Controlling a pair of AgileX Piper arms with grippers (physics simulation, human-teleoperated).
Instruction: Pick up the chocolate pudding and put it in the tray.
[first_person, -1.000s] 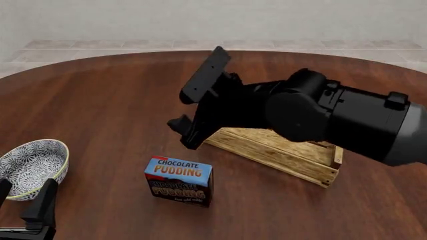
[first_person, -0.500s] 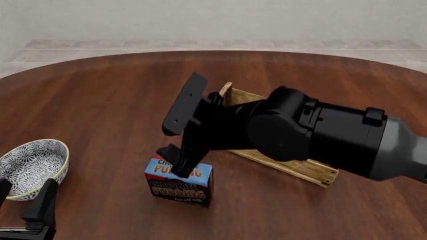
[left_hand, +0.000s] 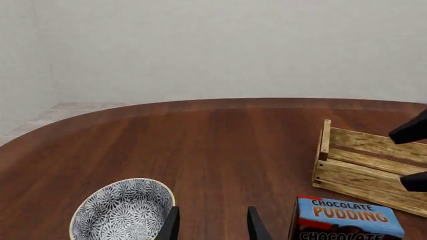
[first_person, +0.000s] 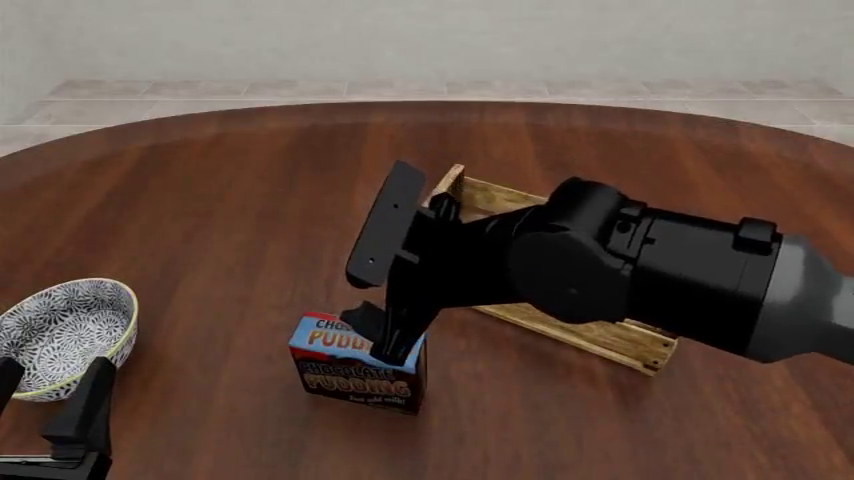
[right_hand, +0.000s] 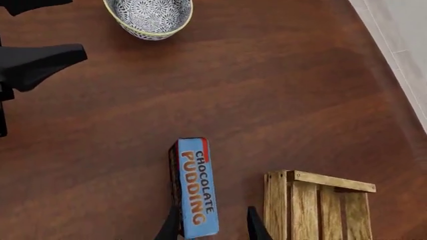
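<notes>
The chocolate pudding is a small carton with a light blue top, standing on the table near the front. It also shows in the right wrist view and the left wrist view. My right gripper is open and low over the carton, with a finger on each long side in the right wrist view. The tray, a light-wood slatted crate, sits just behind and right of the carton, mostly hidden by the right arm; it shows beside the carton in the right wrist view. My left gripper is open and empty at the front left.
A round blue-white patterned bowl sits at the front left next to the left gripper, and shows in the left wrist view. The round wooden table extends far back and to both sides.
My right gripper has come down and towards the front left, from above the tray to around the carton's top. The tray's far corner is now uncovered. The left arm has not moved.
</notes>
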